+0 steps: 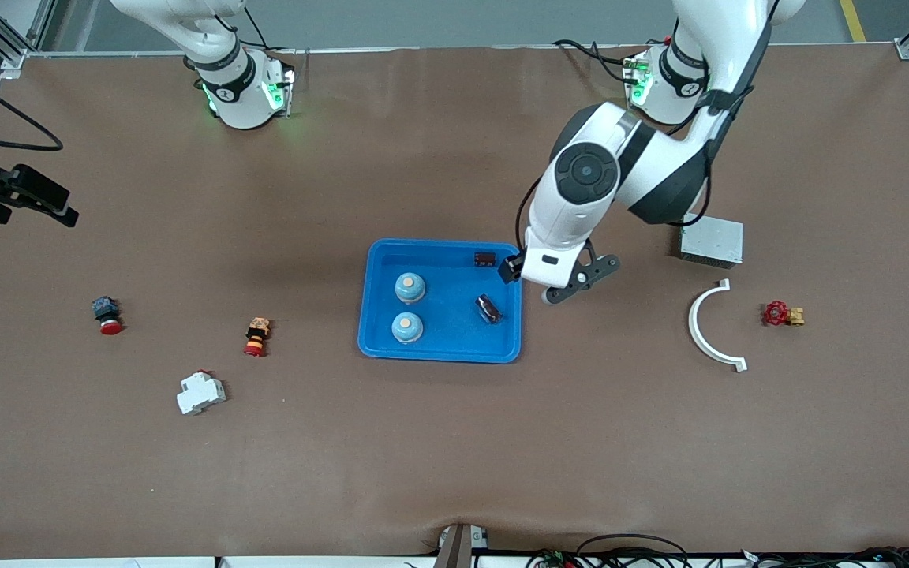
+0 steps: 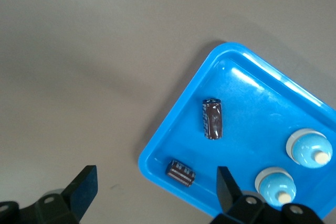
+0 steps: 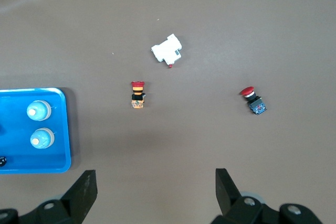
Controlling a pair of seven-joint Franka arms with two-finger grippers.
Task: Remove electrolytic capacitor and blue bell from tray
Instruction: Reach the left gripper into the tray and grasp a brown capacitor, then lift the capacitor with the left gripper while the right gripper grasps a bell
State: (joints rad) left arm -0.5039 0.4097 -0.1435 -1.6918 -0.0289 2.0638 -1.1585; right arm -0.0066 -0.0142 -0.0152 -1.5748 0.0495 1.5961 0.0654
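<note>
A blue tray in the middle of the table holds two blue bells and two dark capacitors. One capacitor lies in the tray's corner farthest from the front camera, toward the left arm's end. The other capacitor lies nearer to the camera. My left gripper hangs open over that corner's rim with nothing held, and the small capacitor shows between its fingers. My right gripper waits open and empty, high over the right arm's end of the table.
Toward the right arm's end lie a red push button, an orange-and-red button and a white breaker. Toward the left arm's end lie a grey box, a white curved piece and a red valve.
</note>
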